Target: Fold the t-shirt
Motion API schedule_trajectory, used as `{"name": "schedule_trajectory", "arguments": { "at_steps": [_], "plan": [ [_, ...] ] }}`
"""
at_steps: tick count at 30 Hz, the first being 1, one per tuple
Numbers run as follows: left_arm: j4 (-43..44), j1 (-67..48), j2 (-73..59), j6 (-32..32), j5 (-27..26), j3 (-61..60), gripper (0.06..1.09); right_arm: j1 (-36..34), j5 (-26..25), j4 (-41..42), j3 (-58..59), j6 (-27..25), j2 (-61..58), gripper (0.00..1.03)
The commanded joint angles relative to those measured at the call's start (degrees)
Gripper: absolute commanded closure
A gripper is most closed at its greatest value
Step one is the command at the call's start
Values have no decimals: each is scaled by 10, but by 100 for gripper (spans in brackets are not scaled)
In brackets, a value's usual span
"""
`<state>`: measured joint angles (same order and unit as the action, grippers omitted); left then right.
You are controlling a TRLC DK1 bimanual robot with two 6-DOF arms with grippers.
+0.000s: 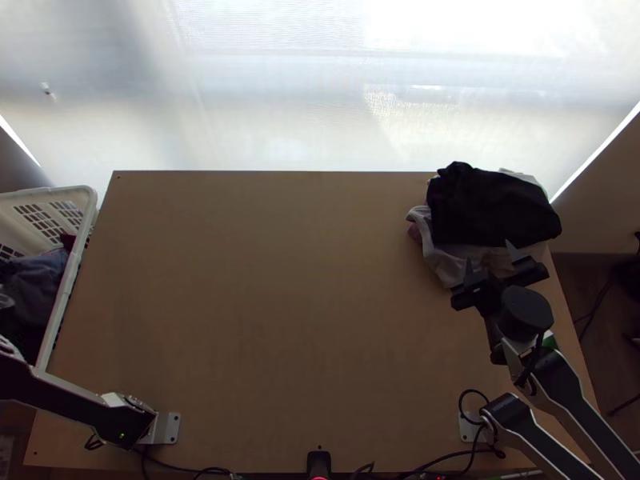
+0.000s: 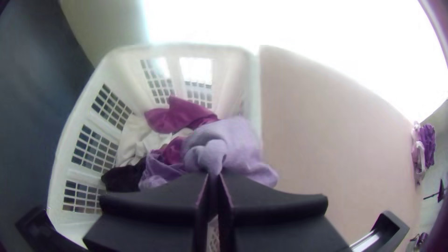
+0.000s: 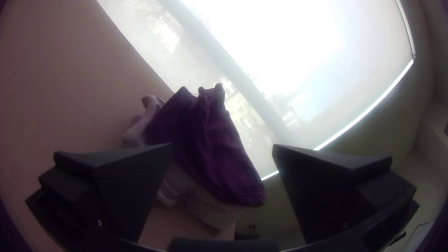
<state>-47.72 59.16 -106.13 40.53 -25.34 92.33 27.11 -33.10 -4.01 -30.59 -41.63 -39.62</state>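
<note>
My left claw [image 2: 213,176] is closed on a bunched peak of light purple cloth [image 2: 238,142], which I take to be the t-shirt, over the white basket [image 2: 255,93] beside the surface [image 1: 280,304]. So, as I judge it, I have picked it out at most: lifting it clear, laying it on the surface, spreading it and making every fold are all left. It points no way I can name; I can't tell collar from hem, or a true long axis, though its loose bulk spreads beyond my grip, one lobe towards the basket's table-side rim. My right claw [image 1: 490,256] is open and holds nothing, near the garment pile [image 1: 492,208] at the far right corner.
</note>
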Motion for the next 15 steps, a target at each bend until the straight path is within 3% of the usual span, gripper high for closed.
{"name": "schedule_trajectory", "arguments": {
  "at_steps": [1,5,8,10,13,15],
  "plan": [
    [-124,-84,204,-3,-43,10,105,13,-7,-17,-16,2,1,5],
    [-171,-209,305,-27,-43,7,105,13,-11,-29,-20,2,9,5],
    [-184,-352,363,-88,-30,7,105,10,-18,-47,-21,11,17,5],
    [-184,-483,387,-150,3,4,105,0,-19,-65,-21,21,28,5],
    [-170,-702,397,-232,102,-15,104,-11,-19,-96,-21,35,49,5],
    [-131,-806,396,-279,130,-46,104,-12,-19,-122,-19,38,65,5]
  ]
}}
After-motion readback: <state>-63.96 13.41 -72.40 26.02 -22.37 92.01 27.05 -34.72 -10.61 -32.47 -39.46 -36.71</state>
